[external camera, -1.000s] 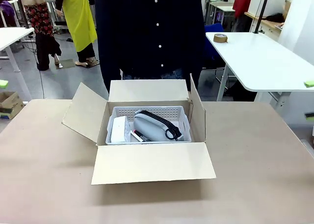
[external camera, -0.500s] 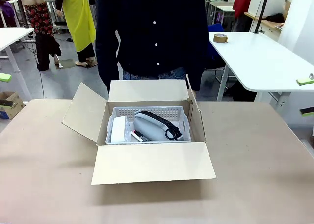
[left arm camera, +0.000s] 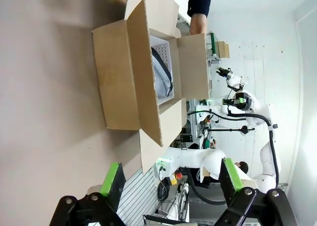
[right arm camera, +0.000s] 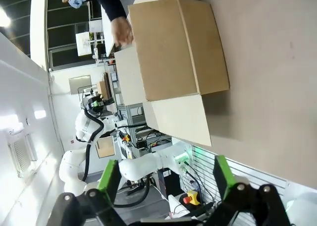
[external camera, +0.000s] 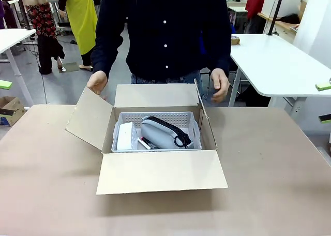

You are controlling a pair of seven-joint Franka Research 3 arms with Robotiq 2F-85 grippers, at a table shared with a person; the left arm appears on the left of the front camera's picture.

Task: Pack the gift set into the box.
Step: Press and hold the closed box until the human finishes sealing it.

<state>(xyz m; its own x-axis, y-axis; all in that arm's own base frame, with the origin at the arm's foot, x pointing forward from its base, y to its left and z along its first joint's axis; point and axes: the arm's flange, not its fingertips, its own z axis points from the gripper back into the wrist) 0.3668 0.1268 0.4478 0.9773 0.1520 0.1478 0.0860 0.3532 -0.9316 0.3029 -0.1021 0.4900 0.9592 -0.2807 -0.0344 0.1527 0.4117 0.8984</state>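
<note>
Corrugated cardboard box (external camera: 160,171) stands on the desk (external camera: 269,168), flaps (external camera: 89,119) splayed, the gift set (external camera: 160,130) seated inside. The left end effector (left arm camera: 171,180) and right end effector (right arm camera: 165,174) gape wide, empty; we would fold side flaps first.

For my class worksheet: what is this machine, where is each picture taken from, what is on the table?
One picture looks across the brown table from between two robot arms. The other two come from wrist cameras: the left gripper and right gripper, two-finger claws with green pads, are open, holding nothing. On it stands a brown cardboard carton, flaps open. Inside sits a light grey perforated plastic basket with a small white box, a grey pouch with black strap and a pen-like item. A person's right hand and left hand are near the carton's flaps.
</note>
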